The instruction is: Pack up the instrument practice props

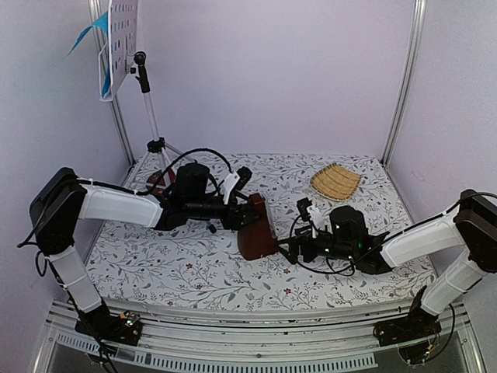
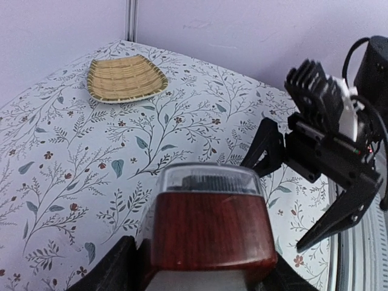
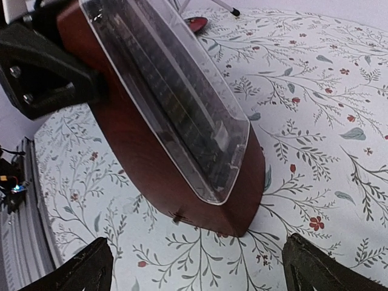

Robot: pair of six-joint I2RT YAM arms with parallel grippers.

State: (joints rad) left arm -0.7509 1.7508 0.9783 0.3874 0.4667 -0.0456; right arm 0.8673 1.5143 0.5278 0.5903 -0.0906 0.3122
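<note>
The left hand (image 1: 244,207) is clamped on the tilted metronome (image 1: 257,228) — the right hand (image 2: 273,206) is apart, empty. The music stand (image 1: 147,101) with its sheets (image 1: 103,78) is not packed yet.

Nothing legible anywhere right now: the metronome (image 2: 209,224), sitting between the left fingers (image 2: 121,270), shows only a blurred scale under its clear front, no numbers readable.
</note>
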